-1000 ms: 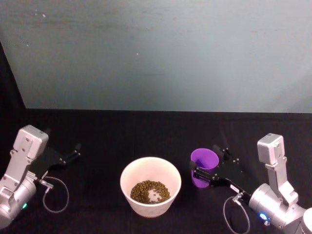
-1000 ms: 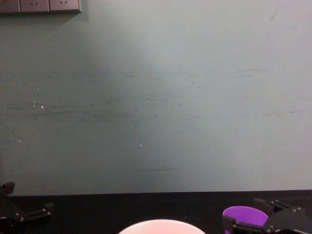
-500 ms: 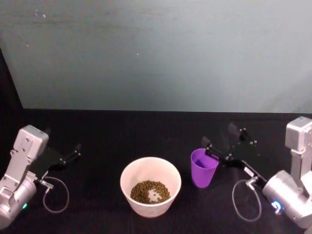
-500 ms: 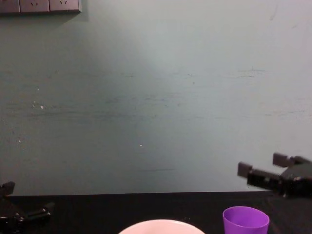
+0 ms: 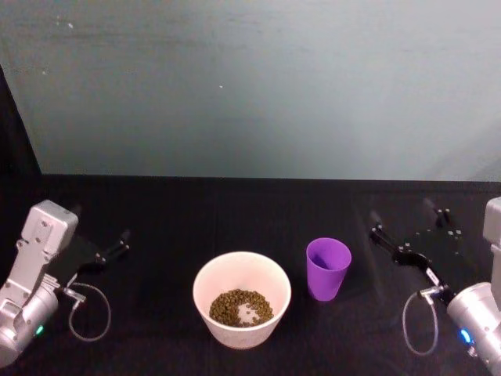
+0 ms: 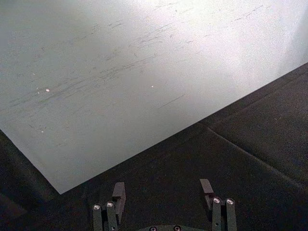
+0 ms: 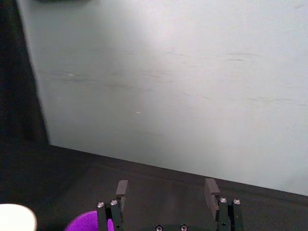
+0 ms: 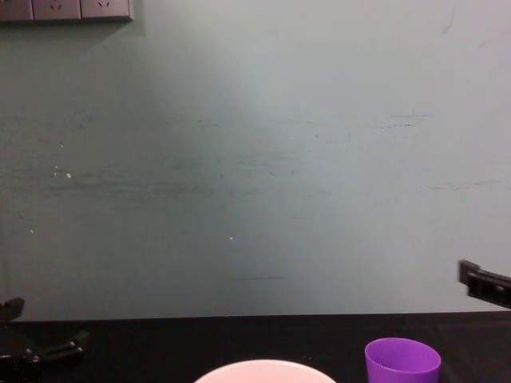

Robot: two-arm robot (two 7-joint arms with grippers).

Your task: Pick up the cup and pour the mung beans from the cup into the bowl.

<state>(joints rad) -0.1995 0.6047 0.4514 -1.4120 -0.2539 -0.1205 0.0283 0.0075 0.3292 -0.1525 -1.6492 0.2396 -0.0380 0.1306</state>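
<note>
We see the cup (image 5: 328, 268) standing upright on the black table (image 5: 235, 211), its long axis vertical, mouth up and narrower base down; from the chest view its rim (image 8: 402, 355) reads as a level ellipse. It stands just beside the bowl (image 5: 242, 298), on the bowl's right, apart from it by a narrow strip of cloth. We cannot tell from the head view whether anything lies inside the cup. The bowl holds the mung beans (image 5: 240, 307) as a low heap on its floor, with a pale patch of bare bottom showing among them and the walls above clean. The right gripper (image 5: 407, 232) hovers to the right of the cup, clear of it, its fingers (image 7: 211, 190) spread wide and holding nothing. The left gripper (image 5: 100, 251) sits far left, well apart from the bowl, its fingers (image 6: 119, 191) likewise spread wide. Open black cloth lies behind both vessels up to the pale wall (image 5: 250, 86).
</note>
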